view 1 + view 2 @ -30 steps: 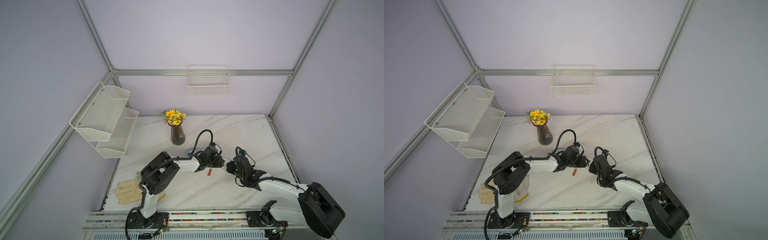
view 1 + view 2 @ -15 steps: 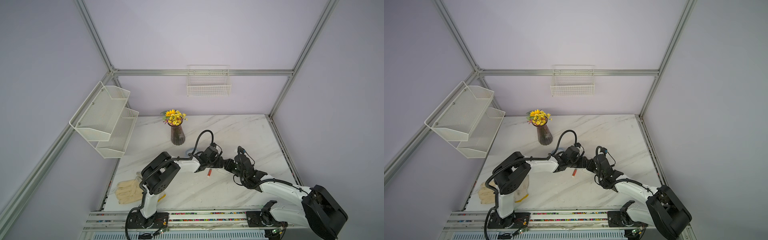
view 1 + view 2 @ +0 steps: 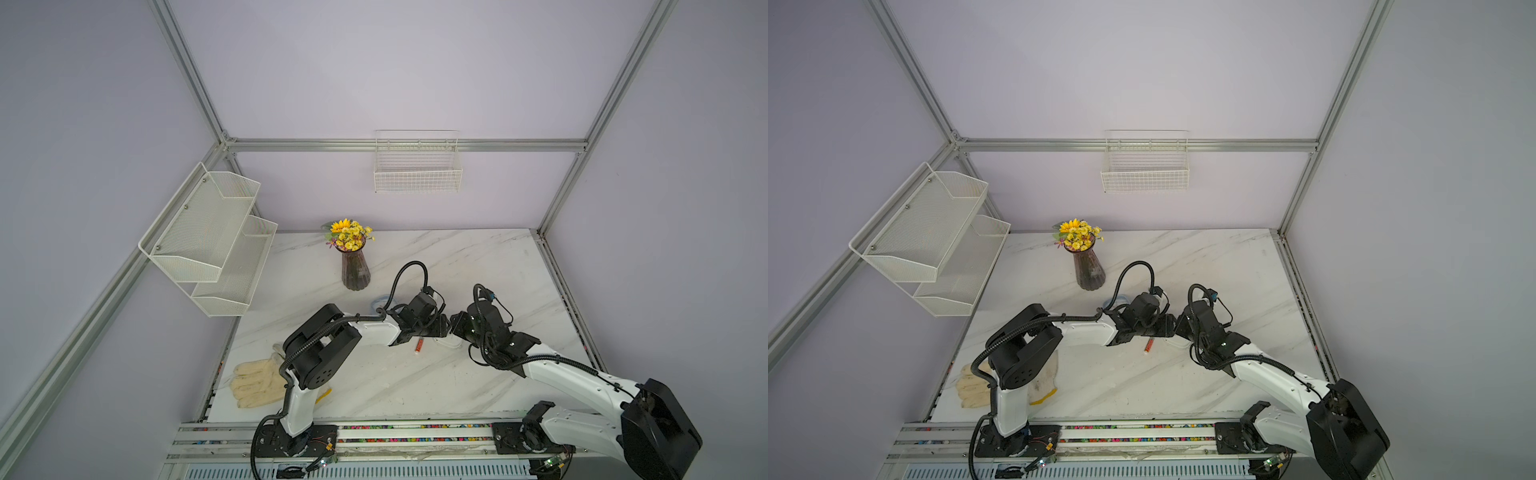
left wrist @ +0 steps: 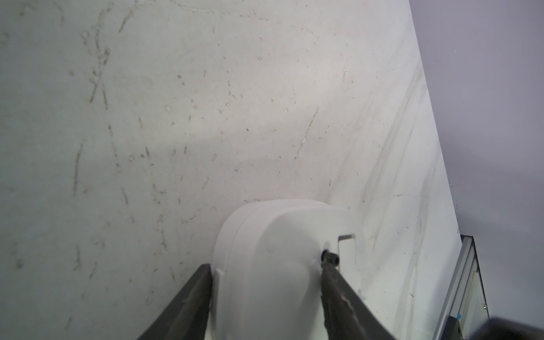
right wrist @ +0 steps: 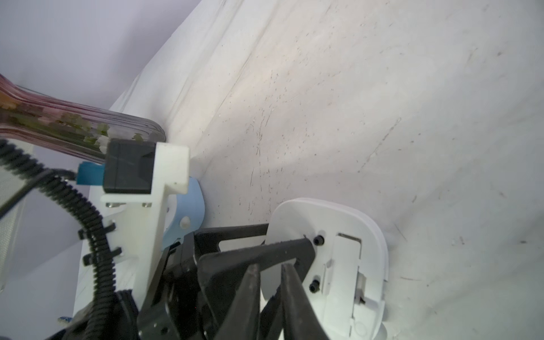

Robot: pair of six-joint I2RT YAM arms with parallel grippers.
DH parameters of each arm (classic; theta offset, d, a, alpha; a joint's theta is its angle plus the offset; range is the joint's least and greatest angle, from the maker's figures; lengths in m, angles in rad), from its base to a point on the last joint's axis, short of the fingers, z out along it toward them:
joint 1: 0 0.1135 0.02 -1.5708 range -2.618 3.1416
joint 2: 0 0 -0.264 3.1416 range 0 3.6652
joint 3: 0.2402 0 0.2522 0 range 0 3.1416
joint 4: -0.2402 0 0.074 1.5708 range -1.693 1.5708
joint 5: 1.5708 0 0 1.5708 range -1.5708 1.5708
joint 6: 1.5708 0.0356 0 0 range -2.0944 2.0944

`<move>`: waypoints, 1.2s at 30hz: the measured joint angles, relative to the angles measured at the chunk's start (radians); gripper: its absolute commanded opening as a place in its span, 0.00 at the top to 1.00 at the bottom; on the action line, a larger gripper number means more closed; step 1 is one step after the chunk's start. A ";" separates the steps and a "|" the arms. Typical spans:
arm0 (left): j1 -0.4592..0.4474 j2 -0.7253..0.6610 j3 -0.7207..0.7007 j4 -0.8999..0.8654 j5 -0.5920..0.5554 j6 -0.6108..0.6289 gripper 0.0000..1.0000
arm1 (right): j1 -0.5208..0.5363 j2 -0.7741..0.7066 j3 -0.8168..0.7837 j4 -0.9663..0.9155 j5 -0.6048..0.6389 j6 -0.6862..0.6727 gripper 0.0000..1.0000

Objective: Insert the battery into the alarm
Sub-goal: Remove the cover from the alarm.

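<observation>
left claw (image 4: 266,265) is clamped across the white alarm (image 4: 279,232) in the middle of the counter (image 3: 374,386). right claw (image 5: 269,269) hangs over the alarm's screwed back, tips barely apart, holding nothing. the battery (image 3: 419,345) lies loose on the counter just left of the alarm, toward the near edge. the alarm's shell looks smooth and rounded, so a push from the right claw could twist it out of the grip. a nudge could send the battery rolling.
</observation>
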 measured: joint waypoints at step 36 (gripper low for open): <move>0.054 -0.359 -0.325 -0.147 -0.144 -0.069 0.31 | 0.090 0.292 0.232 -0.349 0.150 0.114 0.86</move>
